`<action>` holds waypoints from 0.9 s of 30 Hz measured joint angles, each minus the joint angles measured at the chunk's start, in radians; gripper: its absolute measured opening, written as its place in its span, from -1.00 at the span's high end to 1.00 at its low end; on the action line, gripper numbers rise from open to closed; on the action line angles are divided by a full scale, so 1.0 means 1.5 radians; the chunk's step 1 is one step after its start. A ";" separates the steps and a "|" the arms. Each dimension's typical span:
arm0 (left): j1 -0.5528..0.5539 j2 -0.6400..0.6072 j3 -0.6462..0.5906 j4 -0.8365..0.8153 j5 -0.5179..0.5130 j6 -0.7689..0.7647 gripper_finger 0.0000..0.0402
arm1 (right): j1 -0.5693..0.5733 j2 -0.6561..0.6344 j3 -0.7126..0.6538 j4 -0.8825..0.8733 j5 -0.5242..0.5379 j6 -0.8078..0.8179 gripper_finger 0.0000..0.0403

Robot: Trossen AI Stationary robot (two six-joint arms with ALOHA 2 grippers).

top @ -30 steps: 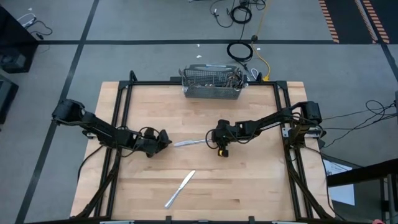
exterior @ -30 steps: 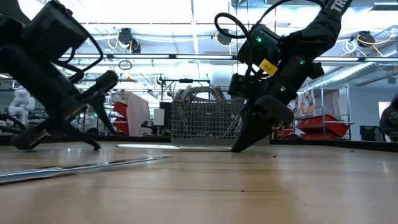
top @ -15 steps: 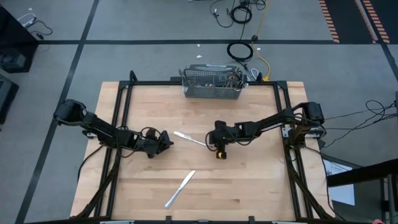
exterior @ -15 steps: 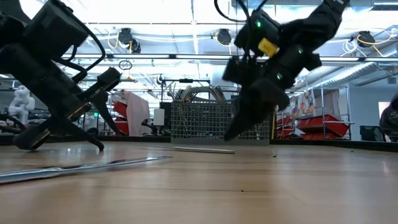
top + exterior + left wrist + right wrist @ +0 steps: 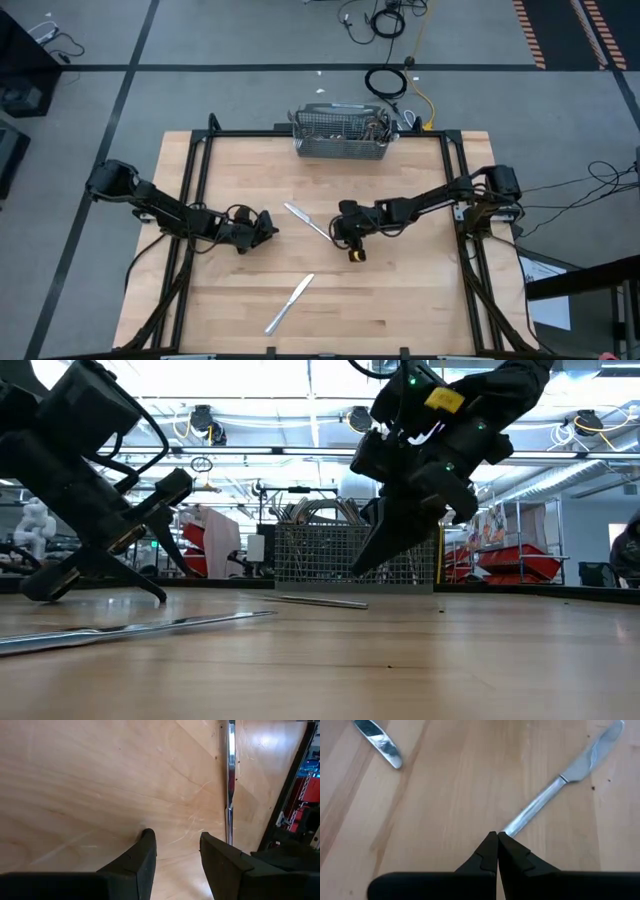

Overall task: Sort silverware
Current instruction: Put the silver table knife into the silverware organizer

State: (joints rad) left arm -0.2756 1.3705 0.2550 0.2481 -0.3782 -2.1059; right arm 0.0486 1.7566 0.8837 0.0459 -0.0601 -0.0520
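One table knife [image 5: 306, 222] lies flat and slantwise at mid-table, blade [image 5: 594, 754] toward the far left, handle end [image 5: 512, 827] just past my right gripper [image 5: 497, 839]. That gripper [image 5: 362, 568] is shut and hangs a little above the wood, clear of the knife. A second knife [image 5: 290, 303] lies nearer the table's front edge; its rounded end [image 5: 377, 742] shows in the right wrist view. My left gripper [image 5: 268, 228] stands open over bare wood left of the first knife, nothing between its fingers [image 5: 145, 855]. A knife [image 5: 230, 780] shows beyond them.
A grey wire-mesh basket [image 5: 340, 135] stands at the table's far edge with silverware [image 5: 380, 125] upright in its right end. Black frame rails [image 5: 190, 180] run along the table's left and right sides. Bare wood lies between the two knives and on the near right.
My right gripper, still shut, has lifted off the table and drifted slightly toward the near edge. The mid-table knife has turned about on the wood: its blade end swung toward the far edge, its handle end moved a little nearer. The front knife has stayed put.
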 joint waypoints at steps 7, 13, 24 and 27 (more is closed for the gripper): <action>-0.001 0.000 -0.001 0.002 -0.003 0.015 0.21 | 0.008 0.004 0.000 0.008 0.004 0.000 1.00; -0.001 0.000 -0.001 0.003 -0.003 0.017 0.21 | 0.008 0.005 0.000 0.012 0.004 0.009 1.00; 0.000 0.001 -0.001 0.004 -0.004 0.026 0.21 | 0.008 0.071 0.006 0.043 0.005 0.044 1.00; 0.000 0.001 -0.001 0.003 -0.005 0.036 0.21 | 0.008 0.084 0.007 0.045 0.004 0.052 1.00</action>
State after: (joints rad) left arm -0.2760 1.3720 0.2531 0.2533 -0.3855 -2.0514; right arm 0.0608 1.8827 0.8935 0.1129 -0.0536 0.0260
